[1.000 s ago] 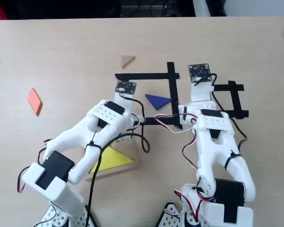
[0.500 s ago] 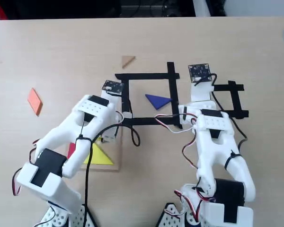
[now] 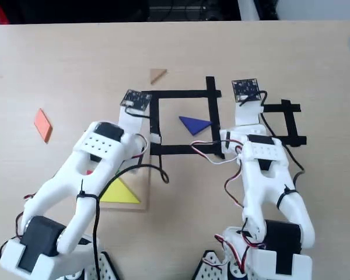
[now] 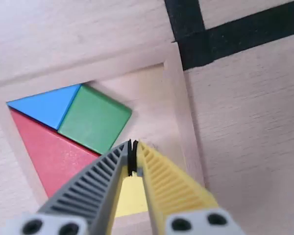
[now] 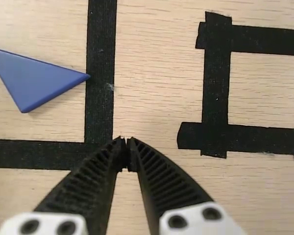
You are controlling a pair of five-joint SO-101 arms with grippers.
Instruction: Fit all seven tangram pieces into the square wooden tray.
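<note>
Wooden tray (image 4: 179, 112), near left: green square (image 4: 93, 125), yellow triangle (image 3: 121, 192) inside | left tool (image 4: 132, 152) closed above it | right tool (image 5: 126, 146) closed at black tape (image 5: 100, 39)

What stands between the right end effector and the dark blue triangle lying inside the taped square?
Nothing visible stands in the way. Between the right end effector and the blue triangle there is only a strip of black tape, which lies flat on the wood.
</note>
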